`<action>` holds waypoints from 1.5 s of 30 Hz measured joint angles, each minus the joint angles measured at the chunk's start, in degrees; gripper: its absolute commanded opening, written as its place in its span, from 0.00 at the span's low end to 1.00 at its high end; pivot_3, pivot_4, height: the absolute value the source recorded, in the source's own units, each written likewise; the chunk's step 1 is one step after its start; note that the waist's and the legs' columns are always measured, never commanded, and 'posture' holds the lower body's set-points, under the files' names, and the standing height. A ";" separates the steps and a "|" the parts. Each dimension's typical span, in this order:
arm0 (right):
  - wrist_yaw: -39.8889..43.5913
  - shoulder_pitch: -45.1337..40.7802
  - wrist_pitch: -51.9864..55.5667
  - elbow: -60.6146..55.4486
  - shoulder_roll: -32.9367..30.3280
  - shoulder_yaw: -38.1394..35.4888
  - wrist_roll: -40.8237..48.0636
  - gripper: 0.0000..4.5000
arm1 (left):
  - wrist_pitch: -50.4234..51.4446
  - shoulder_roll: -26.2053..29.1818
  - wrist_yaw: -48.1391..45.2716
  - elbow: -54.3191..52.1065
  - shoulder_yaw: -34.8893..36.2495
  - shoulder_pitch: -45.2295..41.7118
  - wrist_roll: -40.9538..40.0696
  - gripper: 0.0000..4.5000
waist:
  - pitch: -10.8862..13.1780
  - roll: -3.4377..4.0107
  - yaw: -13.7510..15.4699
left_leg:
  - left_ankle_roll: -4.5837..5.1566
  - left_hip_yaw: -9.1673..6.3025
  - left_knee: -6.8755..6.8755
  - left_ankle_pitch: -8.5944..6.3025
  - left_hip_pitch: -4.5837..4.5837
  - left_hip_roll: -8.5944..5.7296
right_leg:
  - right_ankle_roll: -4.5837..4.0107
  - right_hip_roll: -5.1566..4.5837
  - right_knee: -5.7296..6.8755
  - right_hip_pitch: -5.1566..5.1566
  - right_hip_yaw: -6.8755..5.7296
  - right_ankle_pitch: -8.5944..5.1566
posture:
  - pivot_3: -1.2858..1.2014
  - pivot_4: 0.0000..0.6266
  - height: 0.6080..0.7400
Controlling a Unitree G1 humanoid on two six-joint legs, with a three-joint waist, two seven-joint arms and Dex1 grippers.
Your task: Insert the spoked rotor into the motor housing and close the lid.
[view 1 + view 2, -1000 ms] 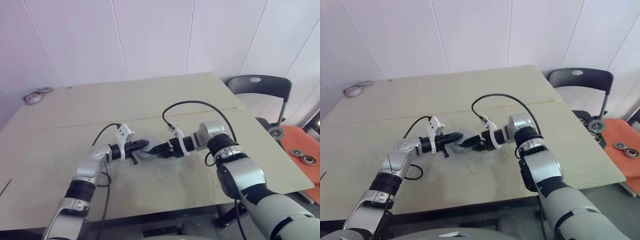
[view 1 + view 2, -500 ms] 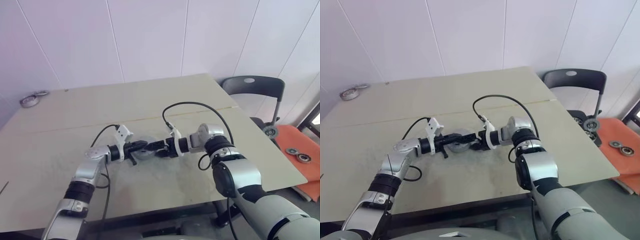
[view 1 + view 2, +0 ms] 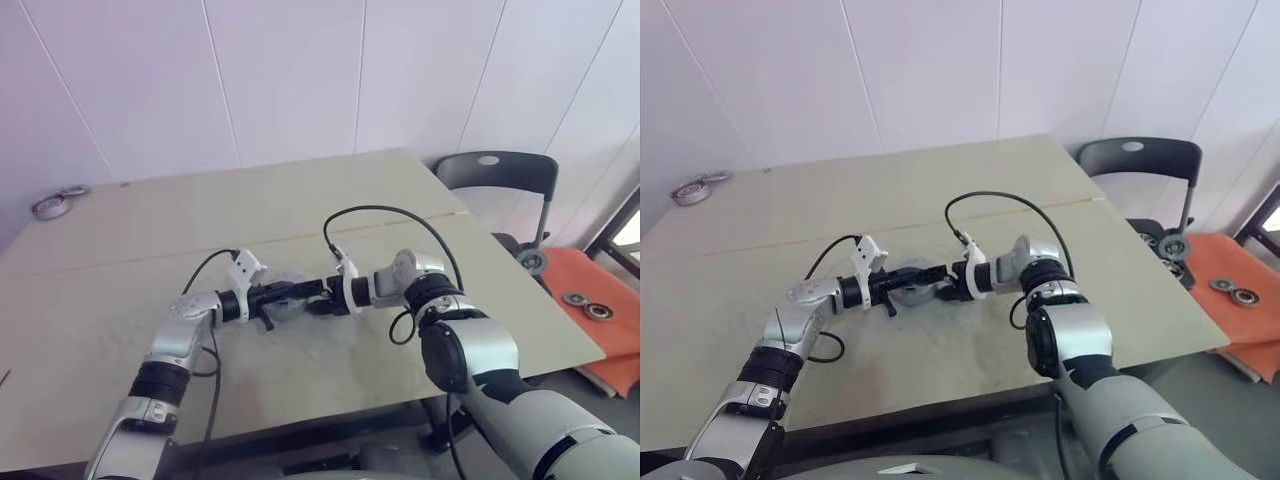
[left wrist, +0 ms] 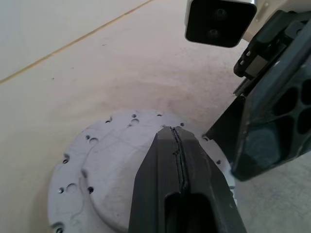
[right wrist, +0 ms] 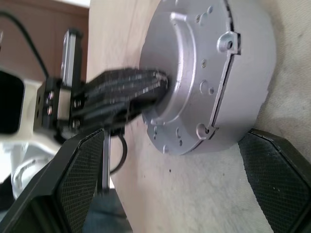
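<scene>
The motor housing (image 3: 288, 301) lies on the table as a round silver-grey puck, its lid (image 4: 104, 167) on top, flat with a raised centre and small holes. The spoked rotor is hidden. My left gripper (image 4: 174, 130) is shut with nothing between its fingers, and its tip rests on the lid's raised centre. From the opposite side my right gripper (image 5: 172, 141) is open. One of its fingers (image 5: 73, 184) stands on each side of the housing (image 5: 214, 73) with a little room left. The two grippers meet at the housing in the head views, the left gripper (image 3: 283, 293) and the right gripper (image 3: 316, 297).
Metal rings (image 3: 55, 203) lie at the table's far left back corner. A dark chair (image 3: 495, 178) stands off the right edge, and more rings sit on an orange surface (image 3: 590, 305) beyond it. A black cable (image 3: 385, 215) arcs above the right wrist.
My right gripper has slid left and rolled, so its open fingers now straddle the housing. The left gripper has stayed put on the lid. The head camera has shifted a little.
</scene>
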 measured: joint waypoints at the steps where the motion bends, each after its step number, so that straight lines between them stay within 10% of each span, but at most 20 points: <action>1: -1.23 -0.11 -0.25 0.30 0.37 -0.89 0.28 1.00 | 0.00 0.14 0.28 0.13 0.13 0.00 0.01 0.00 | 0.02 0.02 -0.07 | -0.01 -0.03 0.00 0.00 0.03 0.00 | 0.00 0.00 0.00 -0.05 -0.02 0.00 | 0.52 0.00 1.00; 13: -7.62 -0.55 -1.57 1.54 2.04 -5.18 2.31 1.00 | 0.00 0.52 1.07 0.80 0.89 -0.05 0.07 0.00 | 0.10 0.15 -0.34 | -0.01 -0.04 0.00 0.00 0.09 0.00 | 0.00 -0.01 -0.02 -0.50 -0.07 0.00 | 0.52 0.00 1.00; 25: -6.84 -0.54 -4.61 1.33 0.50 -4.00 1.31 0.32 | -0.93 0.51 -0.45 0.99 1.67 -1.25 -0.16 0.00 | 0.47 -0.12 -0.11 | 0.06 -0.12 -0.31 -0.04 -0.03 -0.11 | 0.07 -0.04 -0.06 -0.68 0.04 0.28 | 0.52 0.00 1.00; 45: -5.85 -0.55 -5.69 1.20 0.53 -3.61 1.56 0.31 | -1.00 0.77 -0.65 0.99 1.88 -1.47 -0.18 0.00 | 0.49 -0.13 0.03 | 0.18 -0.15 -0.69 -0.12 -0.02 -0.12 | -0.01 -0.05 -0.17 -0.66 0.04 0.37 | 0.52 0.00 1.00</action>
